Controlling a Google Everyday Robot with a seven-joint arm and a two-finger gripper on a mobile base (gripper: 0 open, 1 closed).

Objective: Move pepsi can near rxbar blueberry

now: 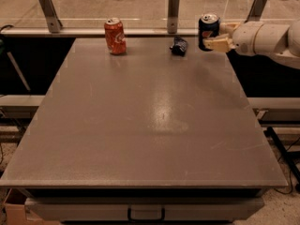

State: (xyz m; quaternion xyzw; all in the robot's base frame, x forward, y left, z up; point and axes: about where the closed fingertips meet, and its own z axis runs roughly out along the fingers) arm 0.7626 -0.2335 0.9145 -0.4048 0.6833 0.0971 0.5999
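Note:
The pepsi can [207,28], dark blue with a silver top, is upright at the table's far right corner, a little to the right of the rxbar blueberry [178,46], a small dark crinkled wrapper lying flat. My gripper [212,35] reaches in from the right and is shut on the pepsi can, with one cream finger [216,43] across its lower side. I cannot tell whether the can's base touches the table.
An orange-red soda can [115,35] stands at the far left of the grey table [150,125]. A rail with upright posts [173,6] runs behind the table's far edge. My white arm [267,37] hangs over the table's right edge.

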